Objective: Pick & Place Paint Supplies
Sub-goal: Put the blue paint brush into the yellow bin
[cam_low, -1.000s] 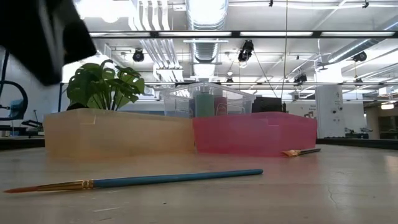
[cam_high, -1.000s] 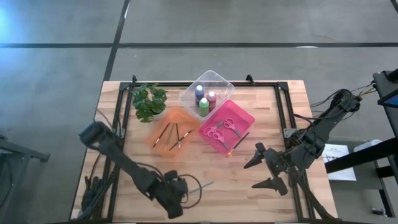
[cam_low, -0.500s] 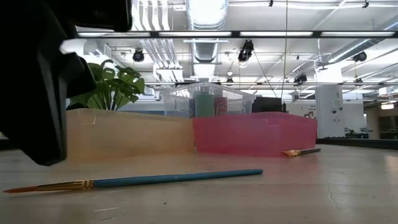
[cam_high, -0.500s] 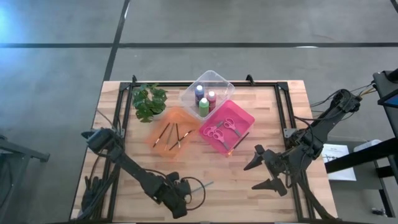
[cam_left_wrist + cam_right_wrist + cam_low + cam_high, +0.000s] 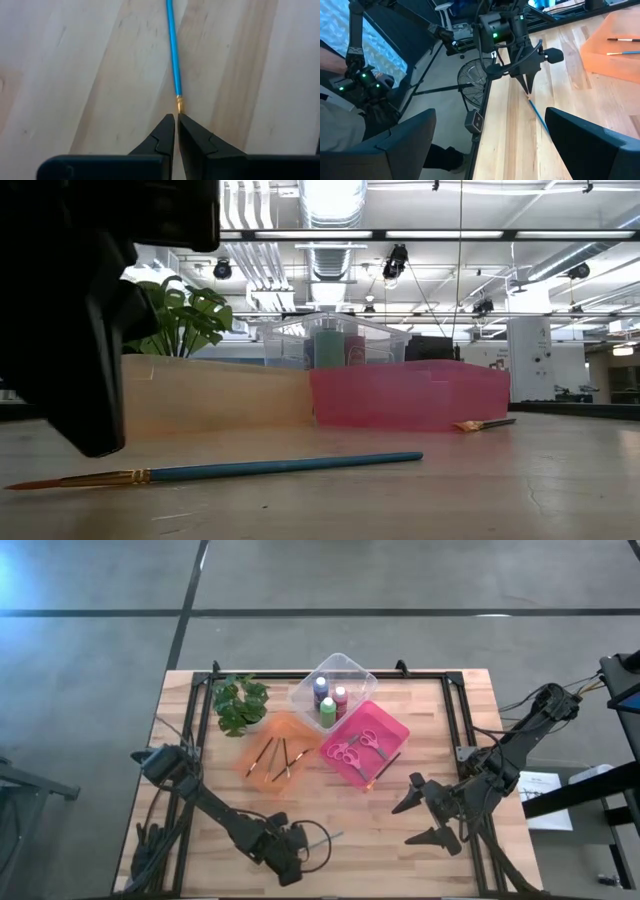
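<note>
A blue-handled paintbrush (image 5: pixel 325 836) lies flat on the table near its front edge. My left gripper (image 5: pixel 176 116) points steeply down, shut, its tips right over the brush's gold ferrule (image 5: pixel 179 104); the bristle end is hidden under them. In the low view the left gripper (image 5: pixel 92 445) stands low over the brush (image 5: pixel 270 468). My right gripper (image 5: pixel 415 817) hangs open above the table's right part, with nothing between its fingers. The paint bottles (image 5: pixel 328 705) stand in the clear tray, the pink-handled scissors (image 5: pixel 360 747) lie in the pink tray, and several brushes (image 5: pixel 272 755) lie in the orange tray. My left gripper comes down from above, along the line of the brush, onto its ferrule end (image 5: pixel 179 106). Its own fingertips hide the spot, so I cannot tell whether they touch the brush. The brush lies flat on the table.
The orange tray (image 5: pixel 262 772), pink tray (image 5: pixel 392 728) and clear tray (image 5: pixel 352 665) stand together at the table's middle and back. A leafy plant (image 5: pixel 240 703) stands at the back left. Another brush (image 5: pixel 387 764) lies by the pink tray. A person (image 5: pixel 345 120) sits beyond the table's front edge.
My left gripper has come down toward the bristle end of the blue paintbrush, staying shut. The brush has not moved.
</note>
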`<state>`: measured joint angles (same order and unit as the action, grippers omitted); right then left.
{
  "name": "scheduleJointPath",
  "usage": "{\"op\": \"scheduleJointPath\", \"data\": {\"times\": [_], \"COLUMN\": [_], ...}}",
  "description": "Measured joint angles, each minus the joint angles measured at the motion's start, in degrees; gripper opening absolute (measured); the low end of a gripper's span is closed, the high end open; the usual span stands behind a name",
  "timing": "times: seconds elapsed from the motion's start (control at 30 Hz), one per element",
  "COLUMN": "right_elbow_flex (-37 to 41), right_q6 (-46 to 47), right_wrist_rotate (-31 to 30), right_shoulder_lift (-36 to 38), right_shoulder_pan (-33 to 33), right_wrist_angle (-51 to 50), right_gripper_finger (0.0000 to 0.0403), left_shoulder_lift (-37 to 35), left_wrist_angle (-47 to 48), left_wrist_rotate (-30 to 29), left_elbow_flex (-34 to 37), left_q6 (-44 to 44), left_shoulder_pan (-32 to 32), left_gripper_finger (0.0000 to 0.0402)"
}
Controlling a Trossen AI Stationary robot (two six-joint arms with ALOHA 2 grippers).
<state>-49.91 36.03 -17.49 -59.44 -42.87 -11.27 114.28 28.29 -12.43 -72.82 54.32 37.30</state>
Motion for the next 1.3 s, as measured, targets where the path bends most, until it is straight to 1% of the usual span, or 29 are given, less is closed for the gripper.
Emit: {"op": "scheduleJointPath", "data": {"times": [0.1,0.3,0.4,0.77,1.1,1.23,1.3], "right_elbow_flex": [0.0,0.0,0.0,0.0,0.2,0.2,0.2], "right_q6": [0.1,0.1,0.1,0.0,0.0,0.0,0.0], "right_wrist_rotate": [0.0,0.0,0.0,0.0,0.0,0.0,0.0], "right_shoulder_lift": [0.0,0.0,0.0,0.0,0.0,0.0,0.0], "right_shoulder_pan": [0.0,0.0,0.0,0.0,0.0,0.0,0.0], "right_wrist_angle": [0.0,0.0,0.0,0.0,0.0,0.0,0.0], "right_gripper_finger": [0.037,0.037,0.037,0.037,0.037,0.037,0.037], "left_shoulder_lift": [0.0,0.0,0.0,0.1,2.1,3.4,4.0], "left_wrist_angle": [-0.9,-1.4,-1.3,-1.5,-2.6,-1.3,-0.1], "left_wrist_rotate": [0.0,0.0,0.0,0.0,0.4,0.4,0.3], "left_elbow_flex": [0.0,0.0,0.0,0.0,0.0,-1.0,-1.7], "left_q6": [-0.3,-0.3,-0.3,0.4,1.7,5.4,7.1], "left_shoulder_pan": [0.0,0.0,0.0,0.0,-0.1,-0.1,-0.1], "left_gripper_finger": [0.004,0.0088,0.0097,0.0098,0.0098,0.0096,0.0085]}}
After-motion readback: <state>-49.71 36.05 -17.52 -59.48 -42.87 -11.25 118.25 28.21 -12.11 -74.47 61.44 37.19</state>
